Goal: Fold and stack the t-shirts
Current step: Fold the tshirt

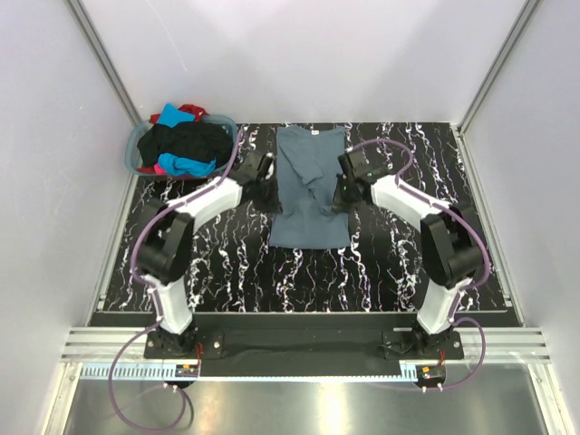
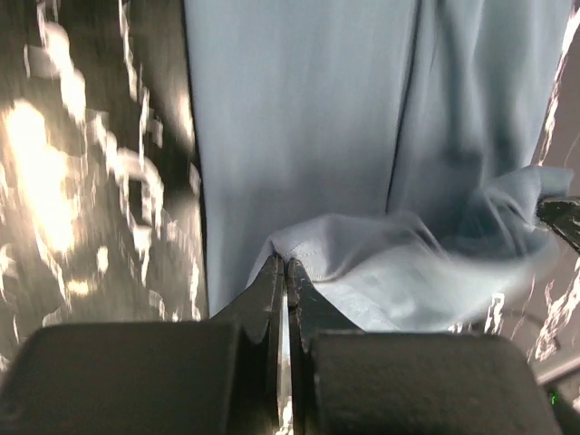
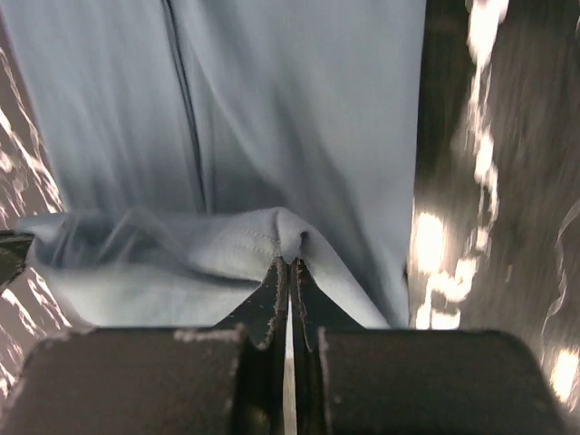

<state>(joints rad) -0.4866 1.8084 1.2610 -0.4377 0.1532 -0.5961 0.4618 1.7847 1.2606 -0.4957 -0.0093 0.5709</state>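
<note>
Both the left claw (image 2: 283, 265) and right claw (image 3: 290, 265) pinch the blue-grey t-shirt (image 1: 308, 227), laundry basket (image 1: 133, 147) nearby.

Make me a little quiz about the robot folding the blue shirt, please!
1. True or false: the left hand and the right hand are each pinched shut on the blue-grey t-shirt.
2. Where does the laundry basket sit? A) at the far left corner of the table; B) at the far right corner; C) between the arms' bases.
3. How many shirts lie spread out on the table?
Key: 1 true; 2 A; 3 one.
</note>
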